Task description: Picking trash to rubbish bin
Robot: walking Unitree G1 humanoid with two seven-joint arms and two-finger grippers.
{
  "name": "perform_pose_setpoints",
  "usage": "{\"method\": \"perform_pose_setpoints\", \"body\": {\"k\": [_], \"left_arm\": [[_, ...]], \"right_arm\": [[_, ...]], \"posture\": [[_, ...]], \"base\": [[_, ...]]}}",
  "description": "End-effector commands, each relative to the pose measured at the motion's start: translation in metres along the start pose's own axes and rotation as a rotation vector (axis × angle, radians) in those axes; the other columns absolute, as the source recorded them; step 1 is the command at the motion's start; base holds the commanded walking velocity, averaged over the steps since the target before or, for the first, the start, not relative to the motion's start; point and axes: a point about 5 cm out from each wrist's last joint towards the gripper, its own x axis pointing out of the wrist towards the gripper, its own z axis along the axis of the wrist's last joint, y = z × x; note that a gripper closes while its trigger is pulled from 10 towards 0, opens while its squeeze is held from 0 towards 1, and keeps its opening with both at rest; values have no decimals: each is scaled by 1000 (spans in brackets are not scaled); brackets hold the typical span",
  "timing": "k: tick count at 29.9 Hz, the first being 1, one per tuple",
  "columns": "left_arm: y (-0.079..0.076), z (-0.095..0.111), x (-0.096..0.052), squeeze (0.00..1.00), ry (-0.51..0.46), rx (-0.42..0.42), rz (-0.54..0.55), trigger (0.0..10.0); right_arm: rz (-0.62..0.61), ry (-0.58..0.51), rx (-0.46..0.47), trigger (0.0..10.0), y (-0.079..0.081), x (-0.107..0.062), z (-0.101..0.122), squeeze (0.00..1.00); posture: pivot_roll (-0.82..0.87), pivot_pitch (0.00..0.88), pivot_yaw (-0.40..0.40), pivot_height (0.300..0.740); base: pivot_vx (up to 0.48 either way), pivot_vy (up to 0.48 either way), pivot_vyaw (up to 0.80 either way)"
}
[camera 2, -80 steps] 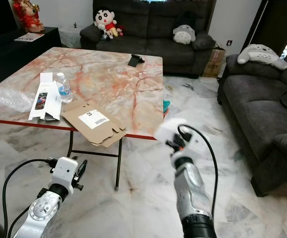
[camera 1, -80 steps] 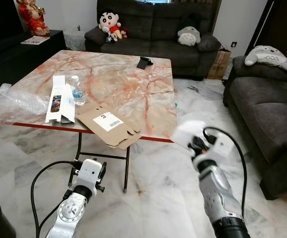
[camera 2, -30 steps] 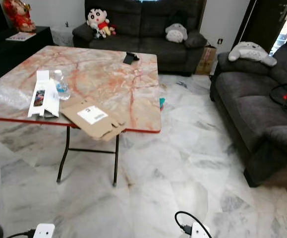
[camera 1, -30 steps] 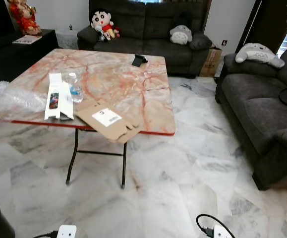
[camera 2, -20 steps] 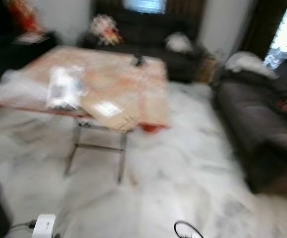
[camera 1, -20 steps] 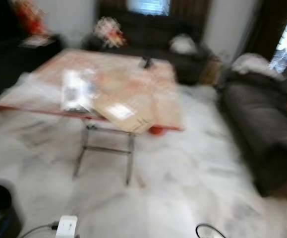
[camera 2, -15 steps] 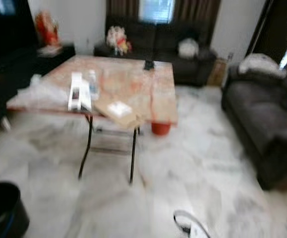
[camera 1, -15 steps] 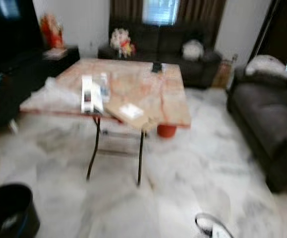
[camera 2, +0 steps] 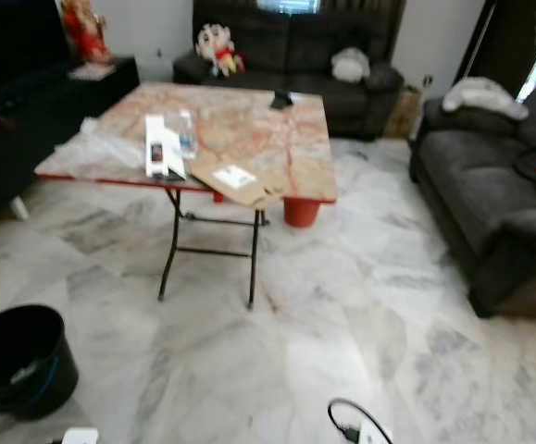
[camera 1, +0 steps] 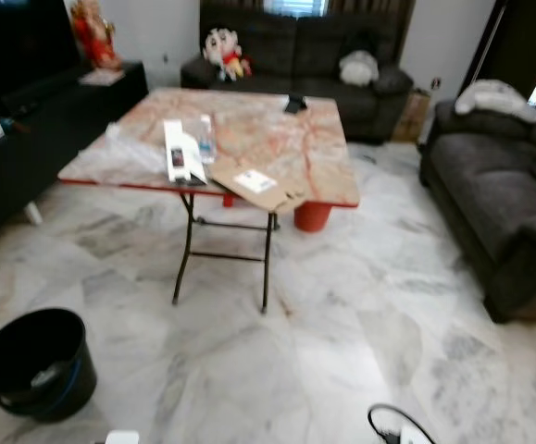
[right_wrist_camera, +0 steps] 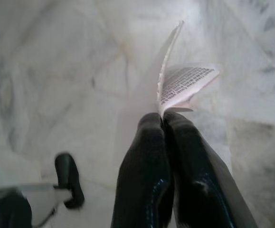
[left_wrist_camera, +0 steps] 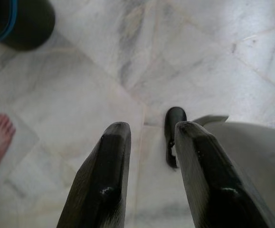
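Right pincer [right_wrist_camera: 165, 124] clamps printed paper [right_wrist_camera: 182, 83], poss. a leaflet; left pincer [left_wrist_camera: 149, 135] parted, empty, above floor w/ bin [camera 1: 34, 363].

The marble-topped folding table [camera 1: 277, 153] stands on the pale marble floor [camera 1: 342, 305], well beyond both arms. On its near part lie 1 sheet of bubble wrap [camera 1: 129, 153], 1 white carton [camera 1: 182, 153], 1 water bottle [camera 1: 205, 140] and 1 flattened cardboard box [camera 1: 254, 185] overhanging the near edge. A small dark object [camera 1: 294, 104] rests near the far edge. On the floor stand 1 black bin [camera 1: 34, 363] and 1 red pot [camera 1: 312, 215].
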Motion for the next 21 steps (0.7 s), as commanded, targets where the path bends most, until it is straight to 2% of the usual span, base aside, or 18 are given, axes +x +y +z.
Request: {"method": "perform_pose_setpoints", "body": {"k": [1, 6, 21], "left_arm": [[-1, 7, 2, 0, -19, -2, -3, 10000], [-2, 7, 2, 0, -19, -2, -4, 10000], [0, 3, 1, 0, -2, 2, -2, 10000]], "right_arm": [[-10, -23, 14, 10000, -4, 1, 6, 0], [16, -7, -34, 10000, -1, 1, 5, 0], [-6, 37, -69, 10000, -4, -2, -9, 0]], "posture": [[138, 0, -71, 740], [138, 0, -71, 740], [138, 0, -71, 740]], "base": [[0, 0, 0], [0, 0, 0], [0, 0, 765]]}}
